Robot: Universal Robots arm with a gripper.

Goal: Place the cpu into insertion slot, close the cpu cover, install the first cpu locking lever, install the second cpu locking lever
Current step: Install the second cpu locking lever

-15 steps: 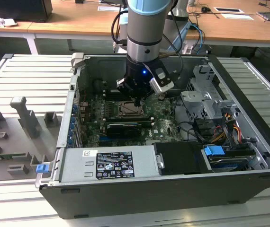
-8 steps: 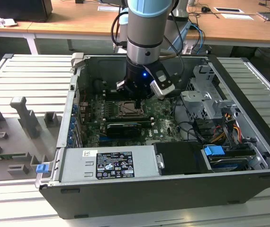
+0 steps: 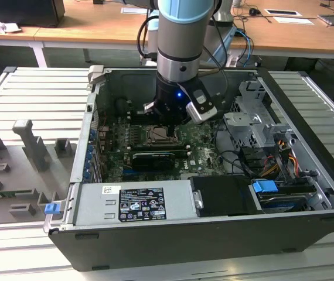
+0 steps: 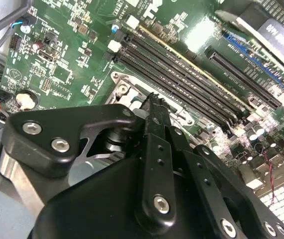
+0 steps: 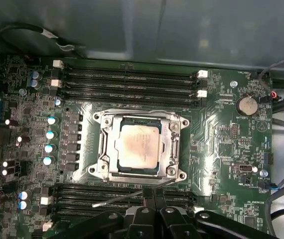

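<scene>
The silver-grey square cpu [image 5: 139, 144] sits in the grey-rimmed black insertion slot [image 5: 106, 149] under the closed grey metal cover [image 5: 174, 142], so the narrow, empty black hand [image 5: 154, 195] should press the thin wire lever [image 5: 127, 197] steadily.

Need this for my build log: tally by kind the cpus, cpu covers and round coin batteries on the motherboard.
cpu: 1
cpu cover: 1
coin battery: 1
Total: 3
</scene>
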